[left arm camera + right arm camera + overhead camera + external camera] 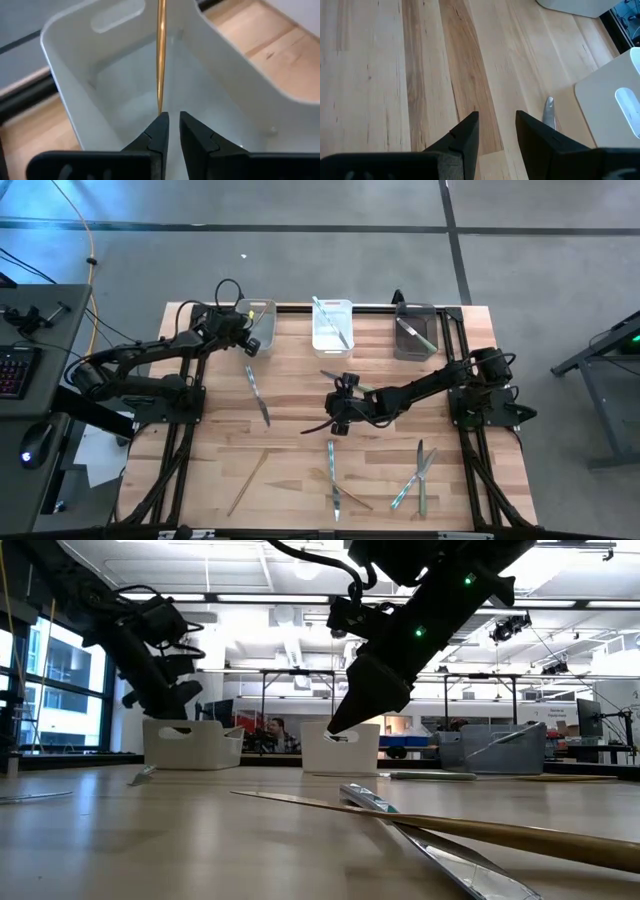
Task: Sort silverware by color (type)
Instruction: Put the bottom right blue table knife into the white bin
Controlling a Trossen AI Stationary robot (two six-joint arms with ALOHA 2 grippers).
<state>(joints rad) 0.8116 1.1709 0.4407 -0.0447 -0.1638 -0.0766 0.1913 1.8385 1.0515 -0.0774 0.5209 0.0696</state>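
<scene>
My left gripper (173,116) hangs over the left white bin (258,326) at the table's far edge, its fingers a narrow gap apart with nothing between them. A gold-tan piece of silverware (161,55) reaches from one fingertip across the bin and past its far wall. My right gripper (496,116) stands open above bare wood at mid-table (339,420), beside the tip of a silver knife (548,113). More silverware lies loose: a knife (259,396), gold pieces (248,480) and teal pieces (333,472). My left gripper: the near end of the gold-tan piece (161,111) sits right at the tip of one finger (159,125), outside the gap between the two. Whether that finger touches it, I cannot tell. The piece points away from the fingers into the bin.
A middle white bin (332,326) holds teal pieces, and a grey bin (415,332) at the far right holds a silver knife with a pale green handle. Teal pieces (412,480) lie near the front right. In the low view a gold piece (450,825) crosses a silver one (430,852).
</scene>
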